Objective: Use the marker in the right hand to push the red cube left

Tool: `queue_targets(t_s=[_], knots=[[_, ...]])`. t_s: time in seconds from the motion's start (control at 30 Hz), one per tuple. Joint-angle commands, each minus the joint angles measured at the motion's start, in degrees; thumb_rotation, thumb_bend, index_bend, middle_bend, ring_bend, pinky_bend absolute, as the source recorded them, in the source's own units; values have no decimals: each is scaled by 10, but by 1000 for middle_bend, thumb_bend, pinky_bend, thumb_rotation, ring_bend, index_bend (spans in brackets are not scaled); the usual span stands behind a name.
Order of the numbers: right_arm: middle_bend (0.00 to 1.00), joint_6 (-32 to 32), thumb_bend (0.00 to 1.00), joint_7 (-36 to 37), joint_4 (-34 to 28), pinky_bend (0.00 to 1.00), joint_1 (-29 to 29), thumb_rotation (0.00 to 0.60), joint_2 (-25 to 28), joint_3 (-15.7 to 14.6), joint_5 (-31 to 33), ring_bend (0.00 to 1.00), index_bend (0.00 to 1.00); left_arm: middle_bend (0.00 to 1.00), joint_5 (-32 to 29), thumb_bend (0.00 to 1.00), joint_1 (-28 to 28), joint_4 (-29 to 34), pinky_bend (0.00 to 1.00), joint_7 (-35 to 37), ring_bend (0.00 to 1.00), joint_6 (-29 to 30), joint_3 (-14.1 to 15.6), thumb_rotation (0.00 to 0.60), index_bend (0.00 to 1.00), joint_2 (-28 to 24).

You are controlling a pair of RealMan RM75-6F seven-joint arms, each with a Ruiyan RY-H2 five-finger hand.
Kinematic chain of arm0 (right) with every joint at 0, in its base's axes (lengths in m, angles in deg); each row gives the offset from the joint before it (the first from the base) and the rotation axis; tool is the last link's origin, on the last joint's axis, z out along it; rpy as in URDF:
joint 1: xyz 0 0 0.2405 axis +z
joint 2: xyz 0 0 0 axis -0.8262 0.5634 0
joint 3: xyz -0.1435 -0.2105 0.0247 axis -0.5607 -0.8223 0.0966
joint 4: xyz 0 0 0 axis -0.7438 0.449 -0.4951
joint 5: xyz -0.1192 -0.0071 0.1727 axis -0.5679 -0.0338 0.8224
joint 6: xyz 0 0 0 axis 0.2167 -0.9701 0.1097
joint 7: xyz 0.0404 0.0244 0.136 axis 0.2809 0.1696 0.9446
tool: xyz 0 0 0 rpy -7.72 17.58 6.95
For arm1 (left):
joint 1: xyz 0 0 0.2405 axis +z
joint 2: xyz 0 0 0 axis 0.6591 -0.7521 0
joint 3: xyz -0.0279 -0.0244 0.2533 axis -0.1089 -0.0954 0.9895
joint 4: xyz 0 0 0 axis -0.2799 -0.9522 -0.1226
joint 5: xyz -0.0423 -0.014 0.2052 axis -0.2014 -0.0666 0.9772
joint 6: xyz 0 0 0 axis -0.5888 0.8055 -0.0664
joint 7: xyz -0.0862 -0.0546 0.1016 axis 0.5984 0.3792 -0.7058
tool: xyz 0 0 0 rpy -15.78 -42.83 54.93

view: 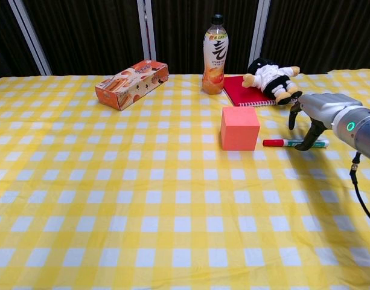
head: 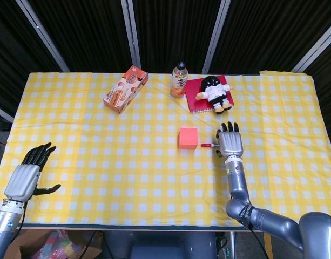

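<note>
The red cube sits on the yellow checked cloth near the table's middle. Just right of it lies the marker, flat on the cloth, with its red cap pointing at the cube and a small gap between them. My right hand hovers low over the marker's right end, palm down and fingers apart; a fingertip touches the cloth by the marker. Nothing is gripped. My left hand hangs open off the front left corner, seen only in the head view.
An orange snack box lies at the back left. A drink bottle stands at the back centre. A plush doll lies on a red notebook behind my right hand.
</note>
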Motion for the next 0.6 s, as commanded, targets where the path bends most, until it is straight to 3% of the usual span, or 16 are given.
queue_targets(t_s=[0.03, 0.4, 0.6], knots=[[151, 11, 305, 5, 18, 0, 7, 600, -9, 1, 3, 0, 416, 0, -1, 0, -1, 0, 0, 2, 0, -2, 0, 600, 0, 0], [177, 31, 310, 12, 66, 0, 21, 600, -28, 0, 7, 0, 475, 0, -1, 0, -3, 1, 0, 10, 0, -7, 0, 600, 0, -4], [187, 35, 418, 18, 82, 0, 20, 600, -36, -3, 7, 0, 526, 0, -1, 0, -3, 2, 0, 12, 0, -7, 1, 600, 0, -5]])
